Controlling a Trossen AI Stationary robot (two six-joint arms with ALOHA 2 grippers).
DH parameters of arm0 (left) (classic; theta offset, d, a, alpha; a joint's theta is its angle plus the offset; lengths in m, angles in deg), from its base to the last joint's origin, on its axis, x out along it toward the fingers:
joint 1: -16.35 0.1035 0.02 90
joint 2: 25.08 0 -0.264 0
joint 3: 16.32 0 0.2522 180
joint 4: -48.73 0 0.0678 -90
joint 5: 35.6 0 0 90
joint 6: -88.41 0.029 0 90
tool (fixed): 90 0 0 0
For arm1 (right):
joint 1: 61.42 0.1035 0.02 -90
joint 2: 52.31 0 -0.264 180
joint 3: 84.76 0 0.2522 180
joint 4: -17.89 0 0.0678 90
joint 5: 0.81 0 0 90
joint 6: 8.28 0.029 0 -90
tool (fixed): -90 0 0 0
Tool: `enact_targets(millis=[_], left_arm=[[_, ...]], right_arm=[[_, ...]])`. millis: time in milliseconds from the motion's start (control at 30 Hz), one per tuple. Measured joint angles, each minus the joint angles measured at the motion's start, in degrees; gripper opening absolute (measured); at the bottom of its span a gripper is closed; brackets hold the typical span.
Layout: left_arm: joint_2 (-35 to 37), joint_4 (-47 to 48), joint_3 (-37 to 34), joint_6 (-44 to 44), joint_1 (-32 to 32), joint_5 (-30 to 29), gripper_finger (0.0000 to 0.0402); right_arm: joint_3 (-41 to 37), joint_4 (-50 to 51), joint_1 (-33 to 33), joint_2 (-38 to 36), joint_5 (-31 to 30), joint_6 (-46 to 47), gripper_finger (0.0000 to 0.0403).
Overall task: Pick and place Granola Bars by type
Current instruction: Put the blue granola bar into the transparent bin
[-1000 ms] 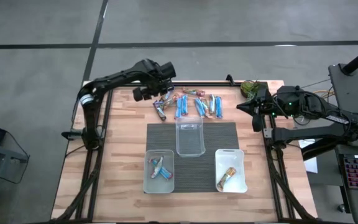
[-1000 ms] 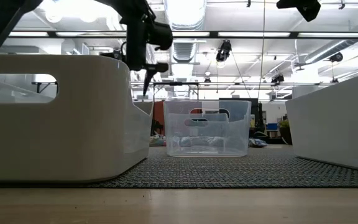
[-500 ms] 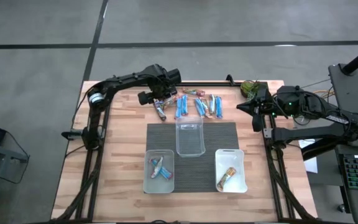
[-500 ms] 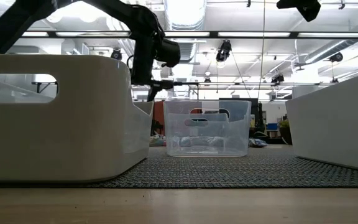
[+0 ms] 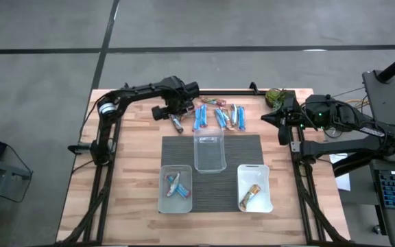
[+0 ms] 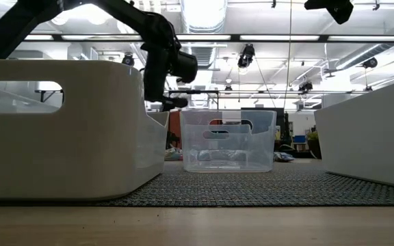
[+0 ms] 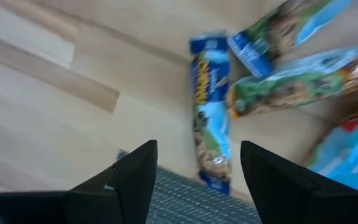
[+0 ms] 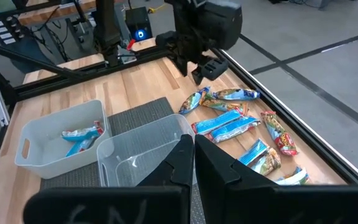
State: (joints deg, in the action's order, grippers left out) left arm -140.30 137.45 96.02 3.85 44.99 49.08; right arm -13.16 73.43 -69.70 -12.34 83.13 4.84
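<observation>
One blue granola bar [image 7: 210, 118] lies between the spread left gripper [image 7: 194, 171] fingers.

Granola Bars [image 5: 214, 114], mostly blue-wrapped, lie scattered flat along the table's far edge; several sit inside two tubs.

Left wrist view: just ahead of the open left gripper [image 7: 194, 171], the Granola Bars [image 7: 211, 118] are blurred; the blue bar's lettering cannot be read, and two green-and-blue bars beyond it run off the picture's edge. Low view: the white tub [image 6: 60, 130] in front hides the tabletop beneath that gripper, so the bars there cannot be seen. High view: wrappers beside the gripper are too small to sort, perhaps dark or silver.
</observation>
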Motion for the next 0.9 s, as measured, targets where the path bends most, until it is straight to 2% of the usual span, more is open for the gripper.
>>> enact_targets(millis=[233, 667, 900], left_arm=[[0.0, -7.0, -2.2, -0.4, -1.5, 0.3, 0.0213], [0.1, -7.1, -2.5, -2.4, -1.4, -0.2, 0.0214], [1.0, -8.5, -6.1, -2.5, -1.6, -0.2, 0.0213]], right_arm=[[0.0, 0.0, 0.0, 0.0, 0.0, 0.0, 0.0008], [0.0, 0.0, 0.0, 0.0, 0.0, 1.5, 0.0008], [0.0, 0.0, 0.0, 0.0, 0.0, 1.5, 0.0008]])
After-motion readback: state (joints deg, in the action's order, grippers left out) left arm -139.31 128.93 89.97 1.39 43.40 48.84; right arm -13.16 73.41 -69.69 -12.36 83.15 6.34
